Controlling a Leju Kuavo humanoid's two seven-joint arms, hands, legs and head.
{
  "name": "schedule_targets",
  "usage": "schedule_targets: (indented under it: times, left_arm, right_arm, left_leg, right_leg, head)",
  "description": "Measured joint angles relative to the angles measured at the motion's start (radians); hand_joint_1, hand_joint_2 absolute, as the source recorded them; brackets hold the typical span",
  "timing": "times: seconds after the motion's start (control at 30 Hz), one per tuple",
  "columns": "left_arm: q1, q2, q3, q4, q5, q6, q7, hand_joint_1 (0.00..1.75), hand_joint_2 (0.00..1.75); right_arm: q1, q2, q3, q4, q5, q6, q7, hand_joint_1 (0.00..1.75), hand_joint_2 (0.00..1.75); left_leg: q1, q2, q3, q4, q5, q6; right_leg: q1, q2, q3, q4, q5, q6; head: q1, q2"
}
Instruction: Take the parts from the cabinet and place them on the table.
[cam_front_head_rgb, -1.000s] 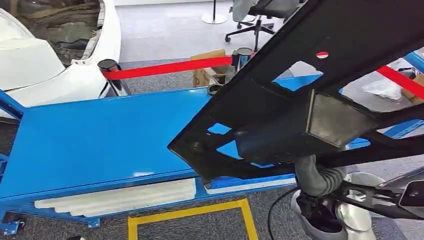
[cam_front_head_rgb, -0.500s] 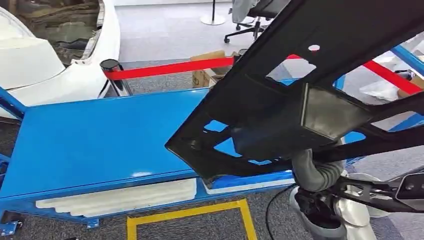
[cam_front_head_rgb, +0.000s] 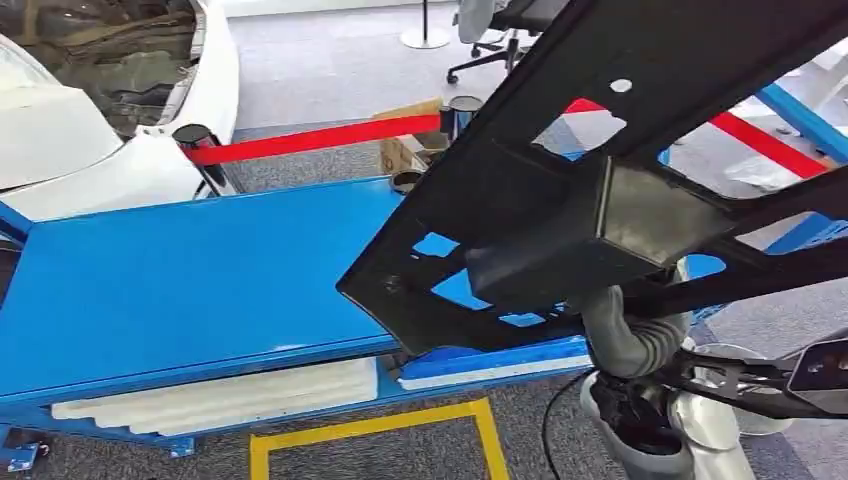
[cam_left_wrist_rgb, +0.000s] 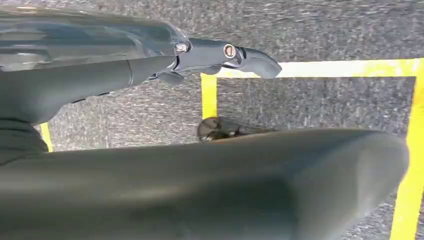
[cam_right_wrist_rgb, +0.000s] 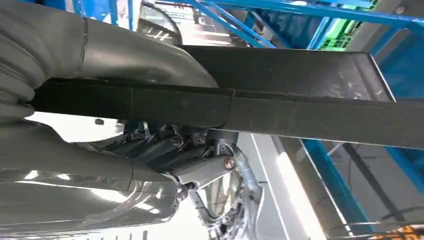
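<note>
A large black panel part (cam_front_head_rgb: 500, 200) with several cut-outs slants across the right half of the head view. Its low end hangs above the right front of the blue table (cam_front_head_rgb: 180, 280). My right hand (cam_front_head_rgb: 628, 340) grips the part from underneath, near a boxy block on its underside. In the right wrist view the thumb lies over a black bar of the part (cam_right_wrist_rgb: 300, 112) and the dark fingers (cam_right_wrist_rgb: 165, 147) curl under it. My left hand (cam_left_wrist_rgb: 200, 175) hangs above the floor, its fingers (cam_left_wrist_rgb: 225, 52) stretched out, holding nothing.
A white car body (cam_front_head_rgb: 90, 130) stands behind the table at the left. A red barrier belt (cam_front_head_rgb: 310, 137) runs between posts behind the table, with a cardboard box (cam_front_head_rgb: 405, 150) and an office chair (cam_front_head_rgb: 500, 30) beyond. White foam sheets (cam_front_head_rgb: 220, 395) lie under the tabletop. Yellow floor tape (cam_front_head_rgb: 370, 425) marks the near side.
The whole picture has shifted a little to the left, so the camera has moved. The part stays in my right hand, its low end still over the table's right front.
</note>
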Motion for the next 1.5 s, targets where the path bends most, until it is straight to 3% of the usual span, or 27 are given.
schedule_targets:
  times: [0.03, 0.07, 0.17, 0.23, 0.37, 0.43, 0.5, 0.53, 0.57, 0.6, 0.67, 0.7, 0.73, 0.8, 0.87, 0.93, 1.0, 1.03, 1.07, 1.13, 1.2, 1.23, 1.27, 1.37, 1.4, 1.43, 1.5]
  left_arm:
    - [0.004, 0.000, 0.002, 0.000, 0.000, 0.001, 0.001, 0.00, 1.75]
    - [0.007, 0.000, 0.002, 0.000, 0.000, 0.001, 0.001, 0.00, 1.75]
    - [0.006, 0.001, 0.004, 0.000, 0.000, 0.003, 0.001, 0.00, 1.75]
    - [0.004, 0.001, 0.007, 0.000, 0.000, 0.006, 0.008, 0.00, 1.75]
    - [0.010, 0.001, 0.008, 0.000, 0.000, 0.008, 0.010, 0.00, 1.75]
    - [0.007, 0.001, 0.008, 0.000, 0.000, 0.010, 0.010, 0.00, 1.75]
    - [0.005, 0.001, 0.008, 0.000, 0.000, 0.009, 0.010, 0.00, 1.75]
    - [0.005, 0.001, 0.008, 0.000, 0.000, 0.008, 0.009, 0.00, 1.75]
    - [0.005, 0.001, 0.008, 0.000, 0.000, 0.007, 0.009, 0.00, 1.75]
    - [0.006, 0.001, 0.008, 0.000, 0.000, 0.004, 0.009, 0.00, 1.75]
    - [0.004, 0.001, 0.008, 0.000, 0.000, 0.000, 0.009, 0.00, 1.75]
    - [0.003, 0.000, 0.007, 0.000, 0.000, -0.001, 0.009, 0.00, 1.75]
    - [0.001, -0.001, 0.007, 0.000, 0.000, -0.002, 0.009, 0.00, 1.75]
    - [0.001, -0.001, 0.007, 0.000, 0.000, -0.002, 0.010, 0.00, 1.75]
    - [0.003, -0.001, 0.007, 0.000, 0.000, -0.002, 0.010, 0.00, 1.75]
    - [0.003, 0.000, 0.007, 0.000, 0.000, 0.000, 0.010, 0.00, 1.75]
    - [0.002, 0.001, 0.006, 0.000, 0.000, 0.001, 0.010, 0.00, 1.75]
    - [0.002, 0.001, 0.006, 0.000, 0.000, 0.001, 0.010, 0.00, 1.75]
    - [0.003, 0.001, 0.006, 0.000, 0.000, 0.001, 0.010, 0.00, 1.75]
    - [0.002, 0.001, 0.006, 0.000, 0.000, 0.002, 0.010, 0.00, 1.75]
    - [-0.002, 0.002, 0.006, 0.000, 0.000, 0.006, 0.010, 0.00, 1.75]
    - [-0.004, 0.001, 0.006, 0.000, -0.001, 0.008, 0.010, 0.00, 1.75]
    - [-0.005, 0.001, 0.006, 0.000, -0.001, 0.008, 0.009, 0.00, 1.75]
    - [0.000, 0.002, 0.004, 0.000, -0.001, 0.009, 0.009, 0.00, 1.75]
    - [-0.002, 0.001, 0.003, 0.000, -0.001, 0.010, 0.009, 0.00, 1.75]
    - [-0.004, 0.001, 0.003, 0.000, -0.001, 0.010, 0.009, 0.00, 1.75]
    - [-0.005, 0.001, 0.001, 0.000, -0.001, 0.010, 0.009, 0.00, 1.75]
  right_arm:
    - [0.010, -0.002, 0.000, 0.000, 0.000, 0.000, -0.005, 1.75, 1.75]
    - [0.018, -0.003, 0.000, 0.000, 0.000, 0.001, -0.008, 1.75, 1.75]
    - [0.027, -0.006, 0.000, 0.000, 0.000, 0.004, -0.013, 1.75, 1.75]
    - [0.028, -0.009, 0.000, 0.000, 0.000, 0.006, -0.013, 1.75, 1.75]
    - [0.029, -0.015, 0.002, 0.000, -0.002, 0.007, -0.014, 1.75, 1.75]
    - [0.028, -0.019, 0.002, 0.000, -0.002, 0.008, -0.015, 1.75, 1.75]
    - [0.028, -0.023, 0.003, 0.000, -0.003, 0.011, -0.016, 1.75, 1.75]
    - [0.028, -0.024, 0.003, 0.001, -0.005, 0.011, -0.016, 1.75, 1.75]
    - [0.026, -0.024, 0.003, 0.003, -0.008, 0.011, -0.015, 1.75, 1.75]
    - [0.021, -0.024, 0.003, 0.006, -0.010, 0.011, -0.014, 1.75, 1.75]
    - [0.003, -0.024, 0.004, 0.010, -0.013, 0.011, -0.006, 1.75, 1.75]
    - [-0.007, -0.024, 0.005, 0.010, -0.015, 0.011, -0.006, 1.75, 1.75]
    - [-0.015, -0.024, 0.005, 0.010, -0.018, 0.012, -0.005, 1.75, 1.75]
    - [-0.022, -0.024, 0.005, 0.011, -0.021, 0.013, -0.003, 1.75, 1.75]
    - [-0.024, -0.024, 0.005, 0.014, -0.026, 0.014, 0.003, 1.75, 1.75]
    - [-0.031, -0.022, 0.007, 0.017, -0.027, 0.015, 0.003, 1.75, 1.75]
    - [-0.032, -0.022, 0.007, 0.019, -0.027, 0.014, 0.003, 1.75, 1.75]
    - [-0.031, -0.022, 0.008, 0.022, -0.027, 0.014, 0.003, 1.75, 1.75]
    - [-0.031, -0.022, 0.008, 0.024, -0.027, 0.015, 0.003, 1.75, 1.75]
    - [-0.031, -0.022, 0.008, 0.026, -0.030, 0.016, 0.003, 1.75, 1.75]
    - [-0.030, -0.022, 0.008, 0.026, -0.032, 0.018, 0.002, 1.75, 1.75]
    - [-0.029, -0.022, 0.008, 0.025, -0.032, 0.019, 0.002, 1.75, 1.75]
    - [-0.029, -0.022, 0.008, 0.025, -0.034, 0.018, 0.001, 1.75, 1.75]
    - [-0.026, -0.022, 0.010, 0.025, -0.036, 0.021, 0.001, 1.75, 1.75]
    - [-0.025, -0.022, 0.011, 0.025, -0.036, 0.021, 0.000, 1.75, 1.75]
    - [-0.026, -0.022, 0.012, 0.025, -0.036, 0.021, 0.000, 1.75, 1.75]
    - [-0.027, -0.022, 0.014, 0.025, -0.036, 0.023, 0.000, 1.75, 1.75]
  left_leg:
    - [-0.001, 0.000, -0.025, 0.050, -0.008, 0.001]
    - [-0.002, 0.000, -0.025, 0.044, 0.009, 0.003]
    - [-0.002, 0.000, 0.073, -0.179, 0.141, 0.013]
    - [-0.005, -0.001, 0.102, -0.250, 0.152, 0.016]
    - [-0.004, -0.001, 0.098, -0.255, 0.154, 0.033]
    - [-0.003, 0.001, 0.095, -0.255, 0.158, 0.042]
    - [-0.006, 0.003, 0.089, -0.255, 0.162, 0.048]
    - [-0.007, 0.003, 0.086, -0.254, 0.165, 0.051]
    - [-0.009, 0.003, 0.085, -0.254, 0.167, 0.052]
    - [-0.010, 0.003, 0.084, -0.254, 0.168, 0.051]
    - [-0.012, 0.002, 0.084, -0.254, 0.173, 0.049]
    - [-0.011, 0.002, 0.084, -0.254, 0.175, 0.046]
    - [-0.017, 0.001, 0.079, -0.253, 0.179, 0.040]
    - [-0.013, 0.002, 0.071, -0.253, 0.189, 0.027]
    - [-0.013, 0.000, 0.068, -0.260, 0.200, 0.013]
    - [-0.011, 0.001, 0.053, -0.210, 0.126, 0.009]
    - [-0.010, 0.001, 0.002, -0.053, 0.024, 0.003]
    - [-0.010, 0.001, -0.016, 0.014, -0.007, 0.000]
    - [-0.010, 0.002, -0.014, 0.040, -0.014, -0.001]
    - [-0.008, 0.003, 0.062, -0.055, 0.027, -0.002]
    - [-0.004, 0.003, 0.186, -0.244, 0.090, -0.003]
    - [-0.007, 0.002, 0.202, -0.282, 0.076, 0.002]
    - [-0.008, -0.002, 0.191, -0.277, 0.086, 0.015]
    - [-0.015, -0.001, 0.176, -0.268, 0.103, 0.037]
    - [-0.009, 0.006, 0.168, -0.271, 0.113, 0.048]
    - [-0.010, 0.006, 0.157, -0.270, 0.123, 0.057]
    - [-0.012, 0.007, 0.133, -0.269, 0.142, 0.064]
  right_leg:
    - [0.002, 0.000, 0.000, 0.000, -0.001, -0.001]
    - [0.003, 0.001, 0.002, 0.000, -0.001, -0.001]
    - [0.004, 0.004, 0.009, 0.002, -0.006, 0.002]
    - [0.012, 0.008, 0.005, 0.011, -0.010, 0.011]
    - [0.007, 0.006, -0.001, 0.011, -0.011, 0.033]
    - [0.005, 0.004, -0.025, 0.079, -0.070, 0.040]
    - [0.003, 0.004, -0.092, 0.247, -0.155, 0.045]
    - [0.003, 0.004, -0.113, 0.305, -0.175, 0.046]
    - [0.003, 0.004, -0.111, 0.315, -0.170, 0.046]
    - [0.003, 0.004, -0.087, 0.279, -0.145, 0.046]
    - [0.005, 0.005, 0.010, 0.106, -0.063, 0.039]
    - [0.009, 0.007, 0.057, 0.020, -0.034, 0.029]
    - [0.014, 0.007, 0.067, -0.007, -0.040, 0.023]
    - [0.017, 0.008, 0.056, -0.008, -0.035, 0.020]
    - [0.015, 0.005, 0.052, -0.016, -0.019, 0.004]
    - [0.009, -0.004, 0.039, -0.022, -0.002, -0.011]
    - [0.011, -0.006, 0.015, -0.019, 0.013, -0.014]
    - [0.012, -0.007, 0.003, -0.018, 0.021, -0.013]
    - [0.012, -0.007, -0.009, -0.016, 0.028, -0.012]
    - [0.011, -0.007, -0.031, -0.009, 0.040, -0.007]
    - [0.010, -0.007, -0.047, 0.004, 0.047, 0.002]
    - [0.018, -0.007, -0.057, 0.013, 0.050, 0.008]
    - [0.018, -0.007, -0.062, 0.016, 0.056, 0.013]
    - [0.012, -0.004, -0.068, 0.012, 0.078, 0.034]
    - [0.008, -0.002, -0.074, 0.020, 0.060, 0.038]
    - [0.009, -0.001, -0.084, 0.050, 0.012, 0.042]
    - [0.006, -0.002, -0.120, 0.194, -0.105, 0.045]
  head:
    - [0.000, 0.000]
    - [0.000, 0.000]
    - [0.000, 0.000]
    - [0.000, 0.000]
    - [0.000, 0.000]
    - [0.001, 0.000]
    - [0.001, 0.000]
    - [0.001, 0.000]
    - [0.001, 0.000]
    - [0.001, 0.000]
    - [0.001, 0.000]
    - [0.001, 0.000]
    - [0.001, 0.000]
    - [0.001, 0.000]
    - [0.001, 0.000]
    - [0.000, 0.000]
    - [0.000, 0.000]
    - [0.000, 0.000]
    - [0.000, 0.000]
    - [0.000, 0.000]
    - [0.000, 0.000]
    - [0.000, 0.000]
    - [0.002, 0.000]
    - [0.002, 0.000]
    - [0.001, 0.000]
    - [0.004, 0.000]
    - [0.005, 0.000]
